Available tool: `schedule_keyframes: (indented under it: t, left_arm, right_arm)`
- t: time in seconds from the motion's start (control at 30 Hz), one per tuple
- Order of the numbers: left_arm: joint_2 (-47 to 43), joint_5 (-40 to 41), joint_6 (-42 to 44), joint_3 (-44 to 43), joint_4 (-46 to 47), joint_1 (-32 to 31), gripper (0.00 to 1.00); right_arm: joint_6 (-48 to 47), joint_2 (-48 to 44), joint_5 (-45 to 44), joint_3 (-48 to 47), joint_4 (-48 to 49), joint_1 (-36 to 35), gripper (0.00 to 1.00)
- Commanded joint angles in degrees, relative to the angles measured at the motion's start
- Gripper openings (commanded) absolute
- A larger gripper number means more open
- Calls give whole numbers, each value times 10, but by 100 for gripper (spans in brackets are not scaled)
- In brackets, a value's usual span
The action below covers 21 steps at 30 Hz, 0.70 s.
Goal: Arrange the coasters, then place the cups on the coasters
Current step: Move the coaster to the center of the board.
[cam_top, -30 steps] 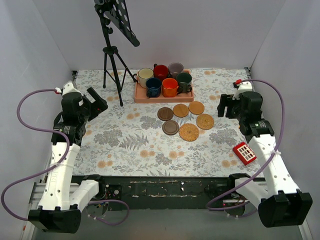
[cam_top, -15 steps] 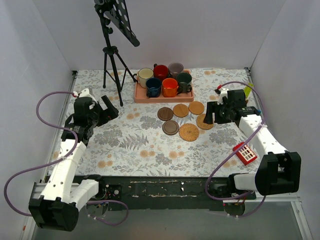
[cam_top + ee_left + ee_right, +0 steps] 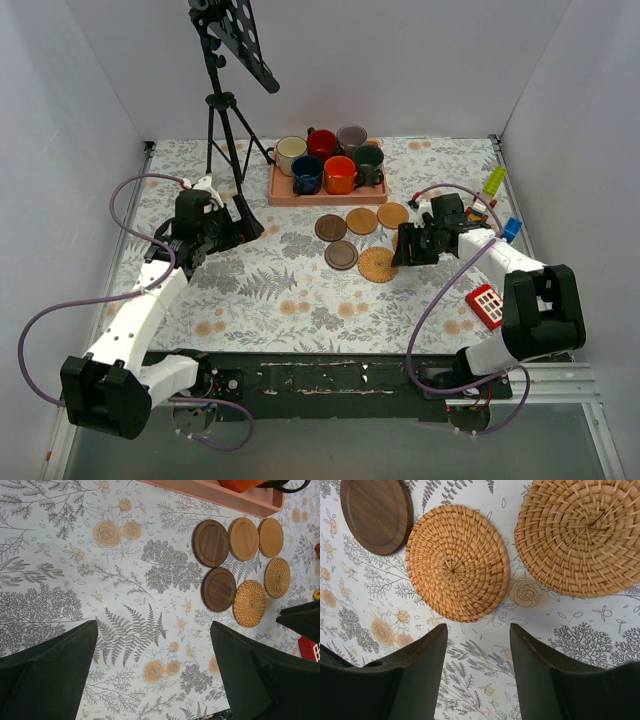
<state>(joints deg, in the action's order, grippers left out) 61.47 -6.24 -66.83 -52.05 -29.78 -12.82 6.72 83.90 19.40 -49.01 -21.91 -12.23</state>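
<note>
Step in hand: arranging; no cup is on a coaster yet.

Coasters (image 3: 341,255): six, bunched on the tabletop (image 3: 250,300) just in front of the pink tray (image 3: 330,201). Two are dark brown, two plain tan, two woven. Several touch or nearly touch (too tight for six handled cups, so they need spreading first).

Cups (image 3: 340,175): all six stand on the tray in two rows of three, packed close. They are parked at the back, presumably to leave the front free for laying out discs.

Right fingers (image 3: 555,680): apart, with only printed cloth between them. They hang close over the near side of the cluster, tips just short of one woven coaster (image 3: 457,562). The second woven coaster (image 3: 580,535) lies up to its right and a dark brown coaster (image 3: 375,512) to its upper left. In the top view this arm covers most of the second woven one. Judgement: it is lining up on a woven disc. These discs lie thin and flat, so the fingers must catch a rim or push the disc along.

Left fingers (image 3: 50,680): wide apart and empty, above bare cloth well left of the cluster. Likely staged for the dark brown pair, which lie on its side.

Risk: small gaps, so a neighbouring disc may get nudged. The music stand (image 3: 225,100) and red toy block (image 3: 488,305) stand apart from the cluster.
</note>
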Motion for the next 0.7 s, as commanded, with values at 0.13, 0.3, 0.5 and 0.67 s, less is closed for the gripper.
schedule_keyframes:
  t: [0.13, 0.3, 0.5, 0.67]
  left_arm:
    - [19, -31, 9, -37, 10, -12, 98]
    - [15, -44, 23, -38, 10, -19, 98]
    - [1, -49, 38, -38, 3, -24, 98]
    - [-6, -61, 37, -31, 4, -25, 98]
  right_arm:
    - [6, 46, 15, -5, 59, -1, 58]
    - [12, 75, 13, -8, 87, -1, 61]
    - [15, 101, 17, -23, 111, -1, 56]
    - [9, 134, 17, -49, 110, -4, 56]
